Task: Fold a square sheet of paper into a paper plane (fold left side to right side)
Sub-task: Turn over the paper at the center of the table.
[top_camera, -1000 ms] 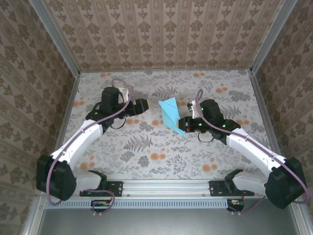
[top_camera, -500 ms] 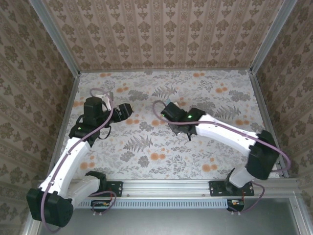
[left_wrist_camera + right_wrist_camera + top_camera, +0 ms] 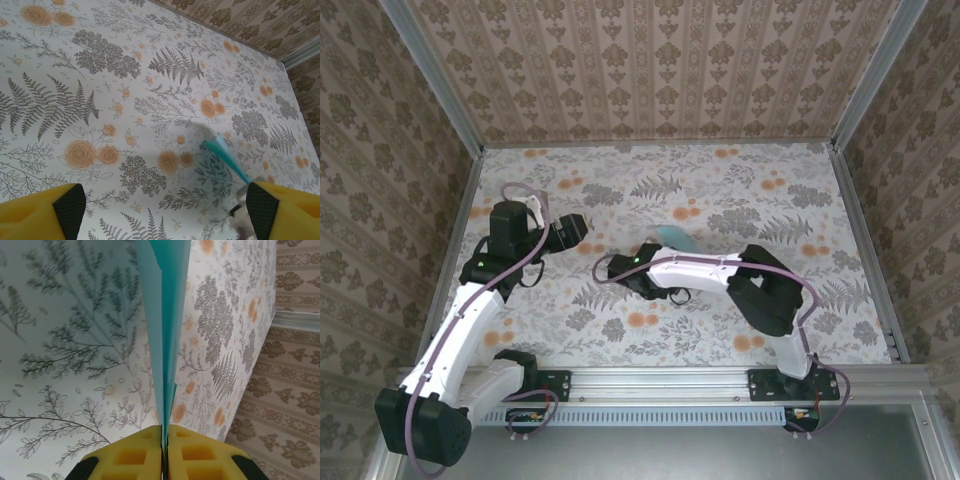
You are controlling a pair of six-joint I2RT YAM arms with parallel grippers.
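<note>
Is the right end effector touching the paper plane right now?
Touching. The right wrist view shows the right end effector shut on the paper plane: the cyan folds run straight into the seam between its yellow pads.

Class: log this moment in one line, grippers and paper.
left gripper: open, empty | right gripper: shut on paper plane | paper: folded, layers together at grip

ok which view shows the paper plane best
Right wrist: the paper plane runs up the middle, edge-on, layers visible, pinched between the right fingers. Top external shows a small cyan corner beside the right arm; left wrist shows a blurred cyan sliver.
</note>
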